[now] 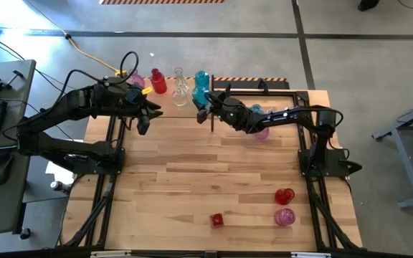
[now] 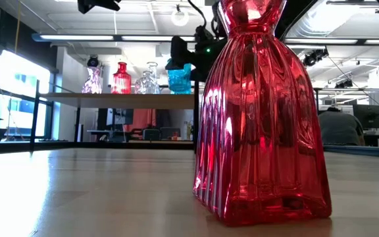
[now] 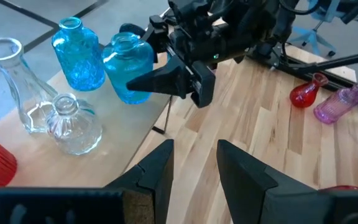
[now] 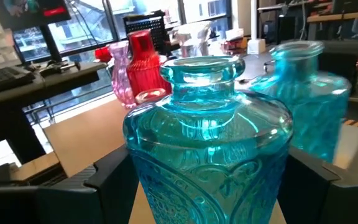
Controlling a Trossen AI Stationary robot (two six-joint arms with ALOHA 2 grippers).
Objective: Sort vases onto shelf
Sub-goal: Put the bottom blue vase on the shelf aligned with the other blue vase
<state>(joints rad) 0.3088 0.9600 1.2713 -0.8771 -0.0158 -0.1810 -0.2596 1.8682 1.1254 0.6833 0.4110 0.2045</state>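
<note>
The light wood shelf stands at the table's far edge and carries a pink vase, a red vase, two clear vases and two teal-blue vases, all upright on their bases. My right gripper is shut on the nearer teal-blue vase at the shelf's right end. My left gripper is open and holds nothing; it hovers over the tabletop just before the shelf's near edge. The second teal-blue vase stands right behind the held one. My right gripper pinches the teal-blue vase's round body between its two fingers, one on each side, below the neck. The fingers come in level from the table's right side. The vase stays upright with its base at the shelf's surface near the right end.
A red vase and a pink vase lie on the tabletop near the right edge. Another red vase stands at the near edge. A pink vase lies under the right arm. The tabletop's middle is bare wood.
</note>
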